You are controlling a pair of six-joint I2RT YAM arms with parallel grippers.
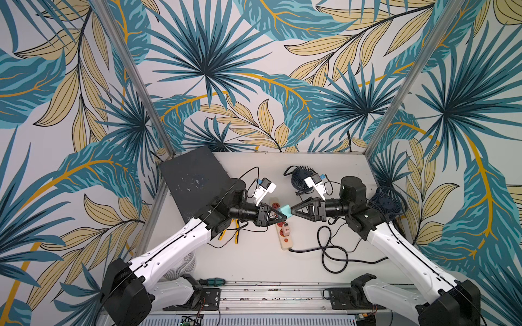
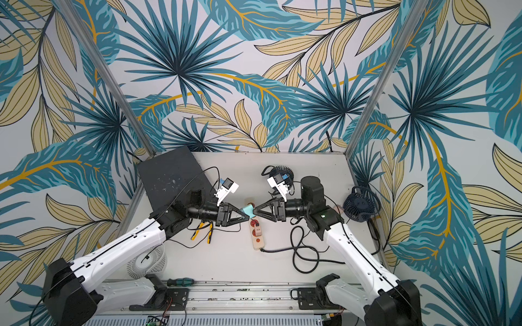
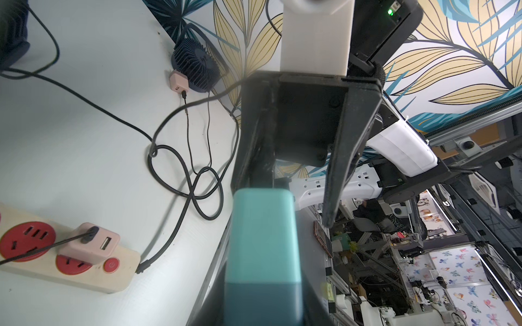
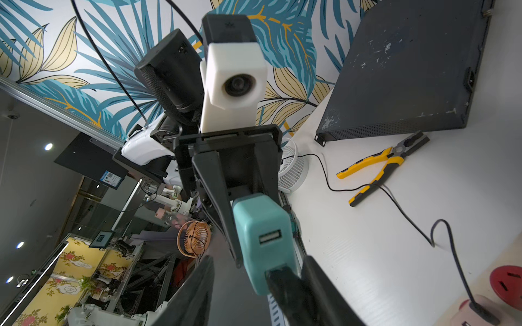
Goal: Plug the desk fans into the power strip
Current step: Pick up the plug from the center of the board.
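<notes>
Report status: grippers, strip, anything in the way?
Left gripper shut on teal adapter, raised off strip. Right gripper open around its free end. USB port empty. Pink adapter fills socket by button.

Twice from high above the power strip (image 1: 285,240) (image 2: 258,241) — far off, tilted down, taking in the table (image 1: 254,262) around it; near-identical ground in both top views. From the left wrist, close in above the power strip (image 3: 118,278), looking past a teal adapter (image 3: 264,240) and over the strip's cord end. From the right wrist, as close, facing the opposite way at the same teal adapter (image 4: 262,225), with only a sliver of the power strip (image 4: 505,282) caught. Shared between wrist views — adapter, strip.
</notes>
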